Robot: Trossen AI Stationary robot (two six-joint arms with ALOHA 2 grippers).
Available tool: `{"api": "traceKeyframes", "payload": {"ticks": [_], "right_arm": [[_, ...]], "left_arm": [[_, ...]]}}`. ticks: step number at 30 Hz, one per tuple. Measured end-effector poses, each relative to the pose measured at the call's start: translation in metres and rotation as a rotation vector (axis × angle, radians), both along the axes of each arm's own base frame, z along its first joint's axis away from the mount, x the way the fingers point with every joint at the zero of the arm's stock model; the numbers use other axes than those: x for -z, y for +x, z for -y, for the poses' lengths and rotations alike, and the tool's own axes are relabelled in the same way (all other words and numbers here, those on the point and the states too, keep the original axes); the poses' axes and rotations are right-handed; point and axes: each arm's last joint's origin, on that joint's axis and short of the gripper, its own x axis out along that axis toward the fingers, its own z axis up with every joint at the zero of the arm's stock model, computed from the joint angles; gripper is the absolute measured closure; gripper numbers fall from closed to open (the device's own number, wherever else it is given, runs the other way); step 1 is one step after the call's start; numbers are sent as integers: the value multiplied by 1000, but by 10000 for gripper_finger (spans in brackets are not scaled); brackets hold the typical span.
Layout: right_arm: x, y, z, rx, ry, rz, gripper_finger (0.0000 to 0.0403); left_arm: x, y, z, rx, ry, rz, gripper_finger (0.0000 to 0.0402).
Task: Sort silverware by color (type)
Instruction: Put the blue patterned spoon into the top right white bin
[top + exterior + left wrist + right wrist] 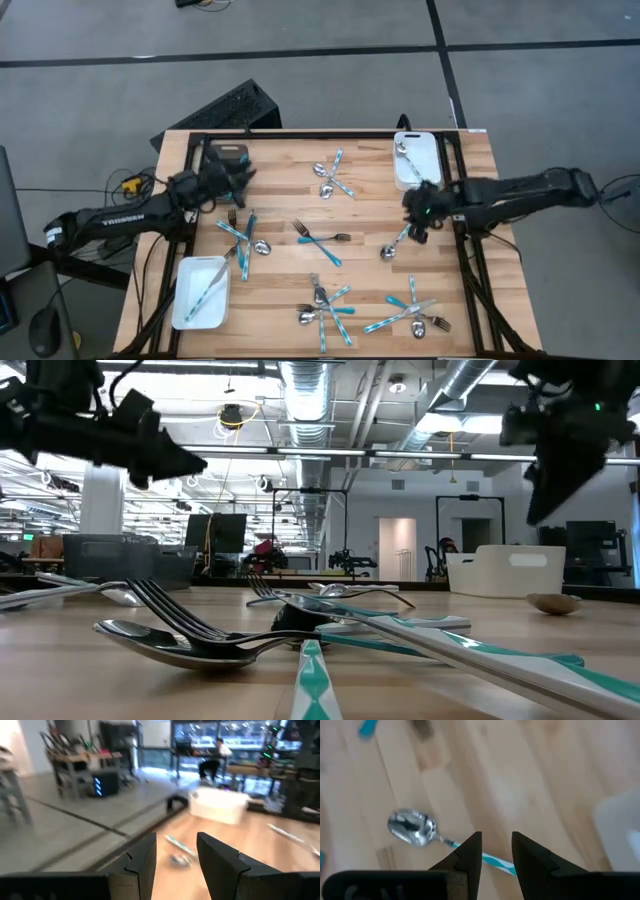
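**Both grippers raised and open above the scattered silverware**

The right gripper [496, 851] hangs above the wooden table [280, 150] with its two fingers apart and nothing between them. Directly under it lies a spoon [412, 827] with a teal handle; the handle runs below the fingertips, but the fingers are not touching it. In the high view this spoon [392, 249] is just beside the right gripper [420, 212], and a white tray [428, 150] with one piece of silverware in it stands just behind the gripper.

The left gripper [176, 854] is also lifted from the table, with its fingers apart and empty. Near it, toward the table centre, lies a small group of forks and a spoon [243, 236]. A second white tray [186, 290] with a teal-handled piece inside is near the left arm.

The other silverware lies in loose groups between the two grippers and at the front edge.
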Motion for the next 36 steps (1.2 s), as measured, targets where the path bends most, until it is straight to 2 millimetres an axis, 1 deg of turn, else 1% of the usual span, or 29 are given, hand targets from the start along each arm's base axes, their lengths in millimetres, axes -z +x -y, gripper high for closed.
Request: {"api": "traceKeyframes", "payload": {"ticks": [2,4,8,13,16,17,19,22,26,30,31,33,36], "right_arm": [[17,6,-8,-28,2,-70,269],[32,10,-13,-24,6,-143,260],[52,20,-19,-31,-6,-251,237],[69,28,-26,-162,-51,-332,220],[75,32,-24,-188,-9,-361,217],[77,33,-24,-199,29,-375,217],[81,35,-24,-203,47,-388,222],[84,36,-24,-213,57,-411,240],[85,37,-21,-168,74,-401,284],[80,37,-17,5,81,-343,356],[77,36,-15,41,77,-318,361],[67,36,-9,144,9,-212,361],[35,34,8,310,-90,-1,361]], "left_arm": [[2,1,6,16,-4,22,270],[1,2,8,2,29,17,270],[-2,2,7,-72,180,-56,270],[-14,-3,-5,-326,337,-62,270],[-23,-9,-16,-473,388,-5,270],[-26,-10,-20,-508,397,17,270],[-27,-13,-27,-553,404,35,270],[-23,-15,-38,-564,378,42,270],[-16,-14,-47,-533,291,67,270],[-14,-12,-45,-503,264,77,270],[-15,-12,-44,-499,273,78,270],[-17,-13,-43,-499,302,69,270],[-19,-15,-41,-504,333,51,270]]}}
